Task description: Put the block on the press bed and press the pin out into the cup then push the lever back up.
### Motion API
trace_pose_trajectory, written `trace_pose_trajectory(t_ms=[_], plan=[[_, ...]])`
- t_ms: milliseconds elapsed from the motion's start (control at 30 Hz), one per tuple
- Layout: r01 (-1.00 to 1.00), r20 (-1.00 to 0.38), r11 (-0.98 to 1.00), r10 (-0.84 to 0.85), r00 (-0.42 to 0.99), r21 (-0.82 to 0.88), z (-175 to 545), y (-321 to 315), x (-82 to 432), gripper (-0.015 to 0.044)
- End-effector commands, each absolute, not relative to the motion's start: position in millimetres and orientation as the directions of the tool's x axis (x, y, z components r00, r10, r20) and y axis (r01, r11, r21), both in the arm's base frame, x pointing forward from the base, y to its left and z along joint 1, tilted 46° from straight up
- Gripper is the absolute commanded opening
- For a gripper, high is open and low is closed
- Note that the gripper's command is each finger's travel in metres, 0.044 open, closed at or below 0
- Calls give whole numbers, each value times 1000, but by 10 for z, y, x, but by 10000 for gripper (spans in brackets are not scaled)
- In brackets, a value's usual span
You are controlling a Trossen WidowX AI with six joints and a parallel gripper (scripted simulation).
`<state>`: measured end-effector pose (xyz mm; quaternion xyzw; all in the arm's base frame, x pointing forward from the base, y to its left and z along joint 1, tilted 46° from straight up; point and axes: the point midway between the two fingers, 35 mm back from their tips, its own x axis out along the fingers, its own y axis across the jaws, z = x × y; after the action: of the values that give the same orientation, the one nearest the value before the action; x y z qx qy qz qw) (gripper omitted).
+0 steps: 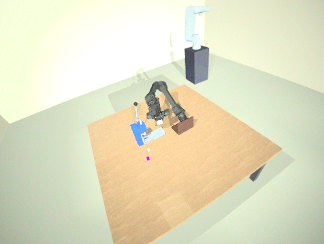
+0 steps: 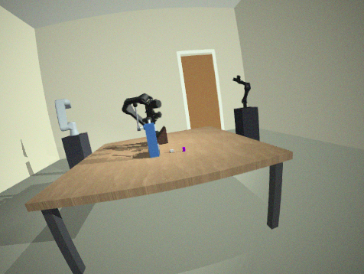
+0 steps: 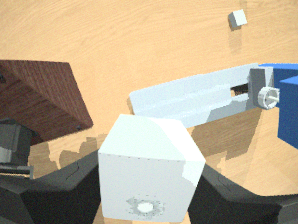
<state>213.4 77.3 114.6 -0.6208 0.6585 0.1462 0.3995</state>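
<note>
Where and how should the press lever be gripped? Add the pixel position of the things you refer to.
Probably by the black ball knob (image 1: 135, 103) (image 2: 135, 105), coming from above with fingers on opposite sides: the slim lever (image 1: 137, 112) stands roughly upright, its knobbed end free above the blue press body (image 1: 135, 131) (image 2: 152, 141) (image 3: 289, 112).

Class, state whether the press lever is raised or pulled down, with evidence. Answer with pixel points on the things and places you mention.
Raised: the lever (image 1: 137, 112) (image 2: 138, 116) stands nearly upright, its black knob (image 1: 135, 103) (image 2: 135, 105) at the top.

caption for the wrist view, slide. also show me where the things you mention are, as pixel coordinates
Black gripper (image 1: 159, 121) (image 3: 147, 152) clamps a white block (image 1: 159, 122) (image 3: 150, 185) near the blue press (image 1: 137, 131) (image 2: 151, 139) (image 3: 290, 110)
</note>
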Motion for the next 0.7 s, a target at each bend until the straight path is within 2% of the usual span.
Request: trace_pose_trajectory(t_ms=[0,233,667], plan=[[-937,-706,175,-702,96,-301,1268,665,2043,0],[-931,-705,187,-703,96,-314,1336,595,1981,0],[-688,-706,466,-702,96,-556,1336,595,1981,0]])
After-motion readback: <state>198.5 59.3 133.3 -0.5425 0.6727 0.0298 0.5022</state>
